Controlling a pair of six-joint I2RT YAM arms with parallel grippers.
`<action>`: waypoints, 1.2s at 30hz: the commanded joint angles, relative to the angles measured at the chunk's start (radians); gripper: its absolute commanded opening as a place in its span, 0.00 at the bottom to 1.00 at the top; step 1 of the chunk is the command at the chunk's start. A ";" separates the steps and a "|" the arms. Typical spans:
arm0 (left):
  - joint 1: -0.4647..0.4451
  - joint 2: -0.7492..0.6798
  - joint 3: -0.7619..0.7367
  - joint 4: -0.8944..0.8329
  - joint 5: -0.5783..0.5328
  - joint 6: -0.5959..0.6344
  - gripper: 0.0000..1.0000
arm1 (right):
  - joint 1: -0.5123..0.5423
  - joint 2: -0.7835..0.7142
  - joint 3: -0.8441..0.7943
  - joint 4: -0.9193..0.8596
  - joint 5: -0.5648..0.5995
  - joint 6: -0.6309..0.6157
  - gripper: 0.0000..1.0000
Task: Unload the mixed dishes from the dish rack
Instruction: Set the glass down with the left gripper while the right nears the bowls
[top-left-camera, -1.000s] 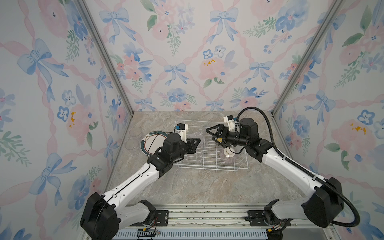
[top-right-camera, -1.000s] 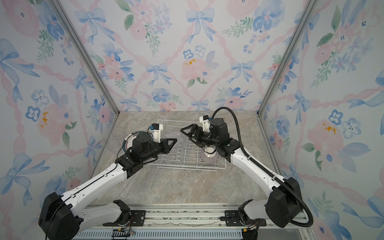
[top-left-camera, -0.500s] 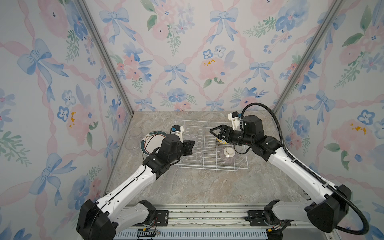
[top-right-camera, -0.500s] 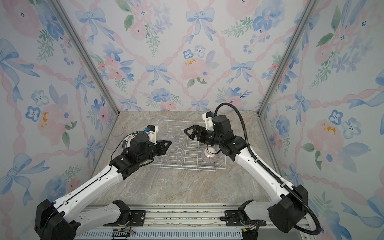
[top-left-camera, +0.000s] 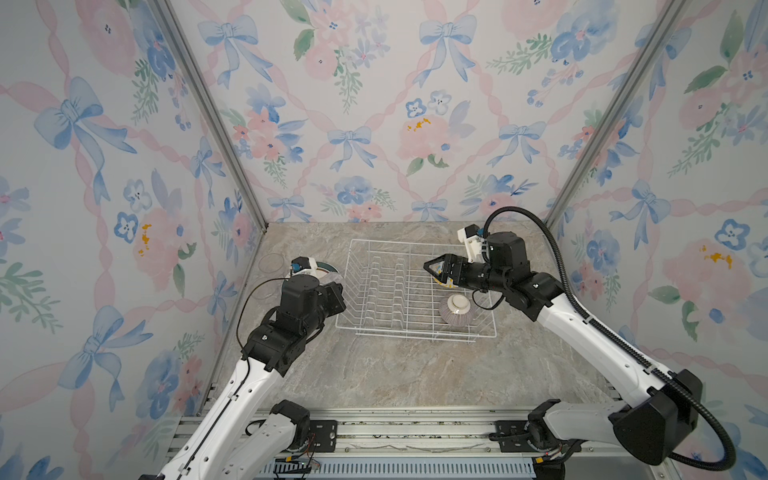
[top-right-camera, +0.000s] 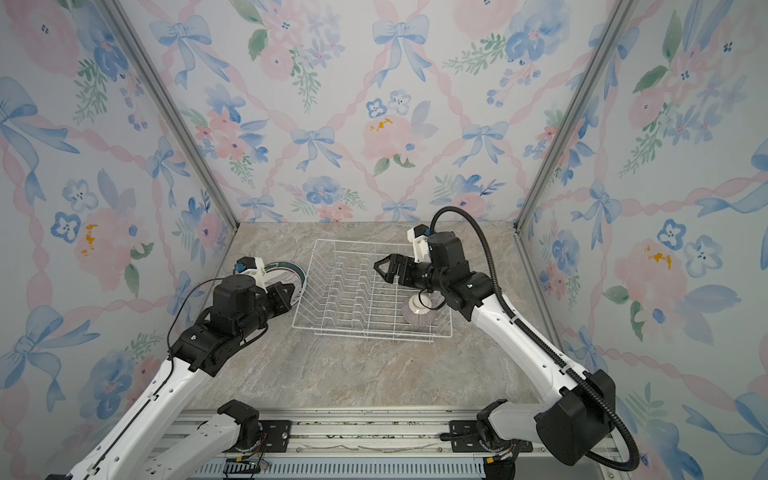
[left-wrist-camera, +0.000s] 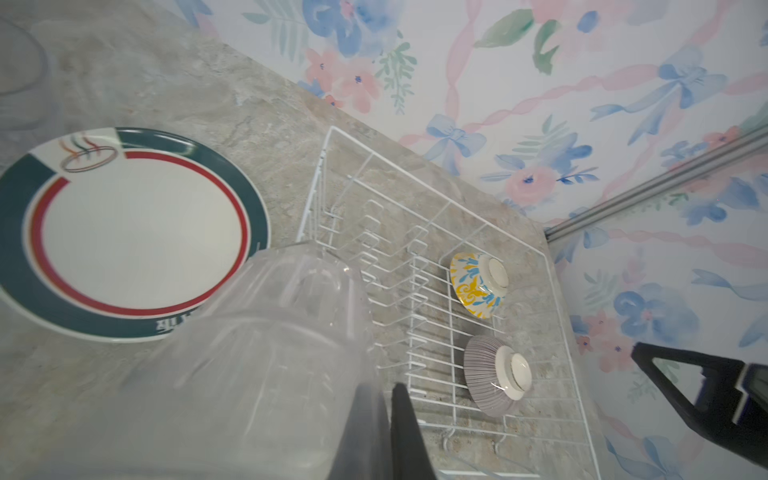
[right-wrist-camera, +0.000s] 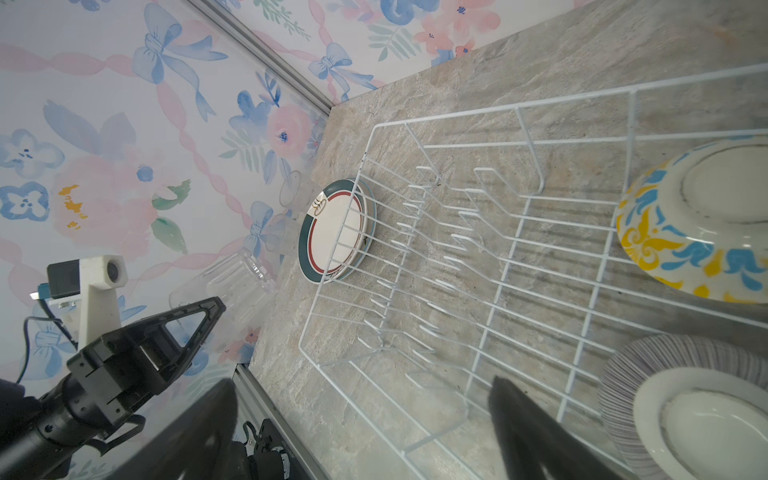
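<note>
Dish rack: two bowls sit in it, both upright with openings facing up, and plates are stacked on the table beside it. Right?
No: the yellow-blue bowl and the purplish striped bowl in the dish rack are turned over, foot rings showing, as the left wrist view shows. The plates are stacked on the table beside it, as stated.

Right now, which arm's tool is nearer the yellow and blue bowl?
Right. The right tool hangs open right by the yellow-blue bowl; the left tool, shut on a glass cup, sits across the dish rack, outside it.
</note>
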 joint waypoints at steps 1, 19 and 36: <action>0.102 -0.017 0.062 -0.222 -0.085 0.041 0.00 | -0.021 -0.023 -0.037 -0.004 -0.025 -0.044 0.96; 0.549 0.225 0.073 -0.386 -0.030 0.258 0.00 | -0.151 -0.093 -0.151 -0.010 -0.089 -0.131 0.97; 0.644 0.544 0.228 -0.369 -0.036 0.387 0.00 | -0.181 -0.106 -0.198 -0.032 -0.079 -0.153 0.97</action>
